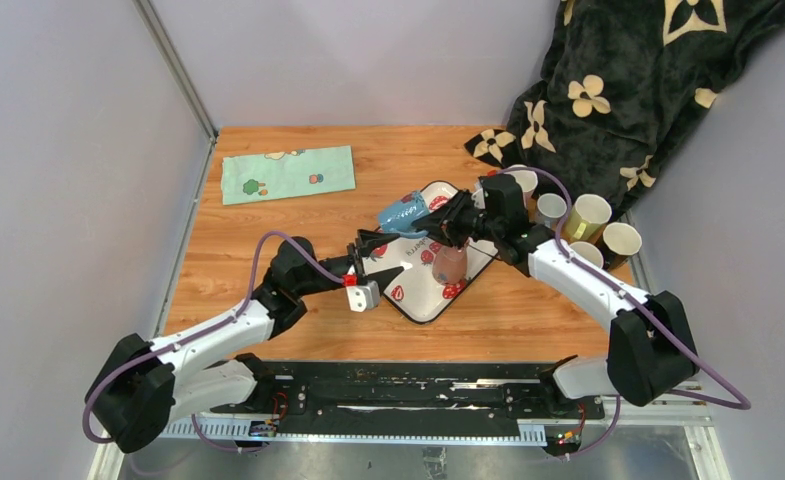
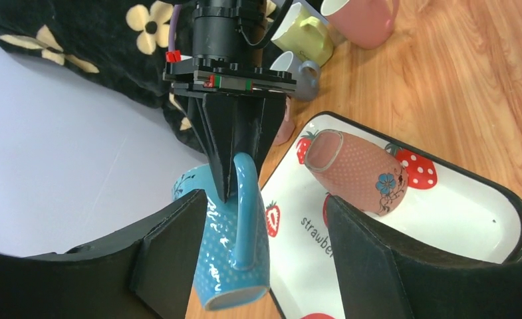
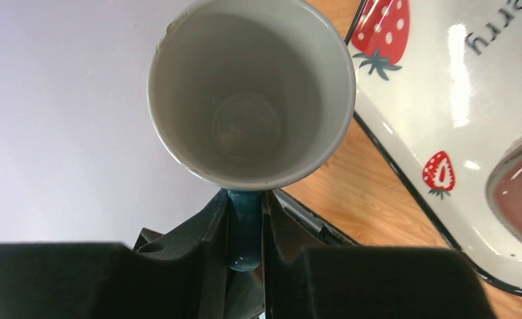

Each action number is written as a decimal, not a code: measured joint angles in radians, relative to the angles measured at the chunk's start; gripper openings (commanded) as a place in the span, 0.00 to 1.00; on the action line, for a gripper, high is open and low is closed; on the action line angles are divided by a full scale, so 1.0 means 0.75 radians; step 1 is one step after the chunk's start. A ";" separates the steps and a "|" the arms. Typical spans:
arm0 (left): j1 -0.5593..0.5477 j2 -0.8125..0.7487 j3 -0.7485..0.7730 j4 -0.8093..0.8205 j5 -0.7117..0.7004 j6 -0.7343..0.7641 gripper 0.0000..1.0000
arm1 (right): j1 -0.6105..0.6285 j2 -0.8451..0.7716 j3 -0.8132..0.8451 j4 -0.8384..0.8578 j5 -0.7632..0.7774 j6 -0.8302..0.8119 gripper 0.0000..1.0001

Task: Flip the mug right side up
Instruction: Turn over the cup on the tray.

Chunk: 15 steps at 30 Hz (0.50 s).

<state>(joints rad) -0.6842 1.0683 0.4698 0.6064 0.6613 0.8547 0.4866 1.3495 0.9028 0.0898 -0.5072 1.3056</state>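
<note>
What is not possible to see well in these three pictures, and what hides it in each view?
- Right wrist: the blue mug shows only its inside; its outer pattern faces away.
- Left wrist: a finger of the left gripper hides the pink mug's underside and the end of the tray's lettering.
- Top: the right gripper covers part of the blue mug's handle; the mugs by the cloth are too small for detail.

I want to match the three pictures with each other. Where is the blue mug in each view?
Top external: blue mug near the picture centre, at the far left edge of the strawberry tray.
Left wrist: blue mug at lower centre, handle toward the camera.
Right wrist: blue mug at upper centre, seen from its open mouth.
Shared landmark: the strawberry tray.
</note>
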 measured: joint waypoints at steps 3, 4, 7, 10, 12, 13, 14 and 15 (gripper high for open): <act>0.000 -0.041 -0.025 0.001 -0.015 -0.030 0.75 | 0.000 -0.009 -0.001 -0.013 0.054 -0.030 0.00; -0.001 -0.054 -0.032 0.002 -0.023 -0.041 0.75 | 0.000 -0.016 -0.001 -0.015 0.077 -0.044 0.00; -0.001 -0.107 -0.058 0.003 -0.045 -0.097 0.74 | 0.001 -0.041 -0.001 -0.021 0.143 -0.091 0.00; -0.001 -0.142 -0.072 0.006 -0.070 -0.187 0.72 | 0.001 -0.077 -0.001 -0.021 0.212 -0.145 0.00; -0.001 -0.155 -0.073 0.009 -0.099 -0.277 0.72 | 0.001 -0.095 -0.001 -0.021 0.246 -0.176 0.00; -0.001 -0.161 -0.073 0.009 -0.119 -0.335 0.72 | 0.001 -0.106 -0.002 -0.020 0.270 -0.199 0.00; -0.001 -0.163 -0.073 0.009 -0.129 -0.366 0.72 | 0.001 -0.114 -0.003 -0.019 0.286 -0.214 0.00; -0.001 -0.169 -0.073 0.009 -0.146 -0.418 0.72 | 0.002 -0.122 -0.008 -0.011 0.307 -0.233 0.00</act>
<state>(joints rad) -0.6846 0.9417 0.4149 0.6132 0.5514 0.5411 0.4877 1.2579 0.8970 0.0818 -0.2771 1.1309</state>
